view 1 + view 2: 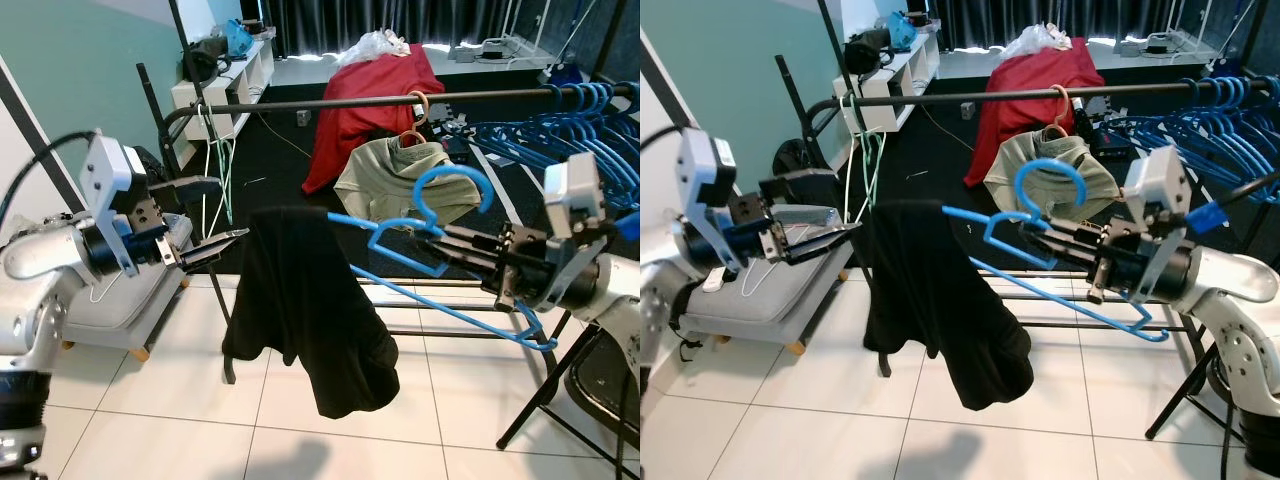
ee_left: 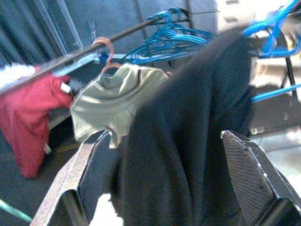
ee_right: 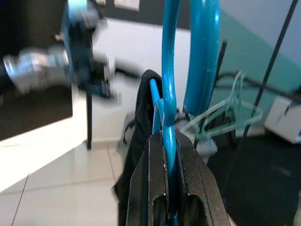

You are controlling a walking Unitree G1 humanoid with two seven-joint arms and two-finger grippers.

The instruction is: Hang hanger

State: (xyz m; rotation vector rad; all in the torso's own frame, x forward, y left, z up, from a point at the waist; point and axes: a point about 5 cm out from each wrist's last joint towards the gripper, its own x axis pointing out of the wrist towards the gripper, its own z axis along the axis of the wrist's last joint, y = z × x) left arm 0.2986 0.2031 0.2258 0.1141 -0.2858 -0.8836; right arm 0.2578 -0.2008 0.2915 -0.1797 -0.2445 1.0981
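My right gripper [image 1: 442,241] is shut on a blue hanger [image 1: 452,178], clamping it just below the hook, as the right wrist view shows [image 3: 168,70]. A black garment [image 1: 305,305] drapes over the hanger's left end and hangs toward the floor. Just left of the cloth, my left gripper [image 1: 232,207] is open; in the left wrist view its fingers [image 2: 89,172] stand wide apart on either side of the black garment [image 2: 188,141], and contact cannot be made out. The black clothes rail [image 1: 330,103] runs behind and above the hanger.
On the rail hang an olive garment [image 1: 405,178] on an orange hanger and several blue hangers [image 1: 565,130]; a red cloth lies behind the rail. Green hangers [image 1: 220,150] hang at the rail's left end. A grey cushion [image 1: 120,305] lies on the left, with white tile floor below.
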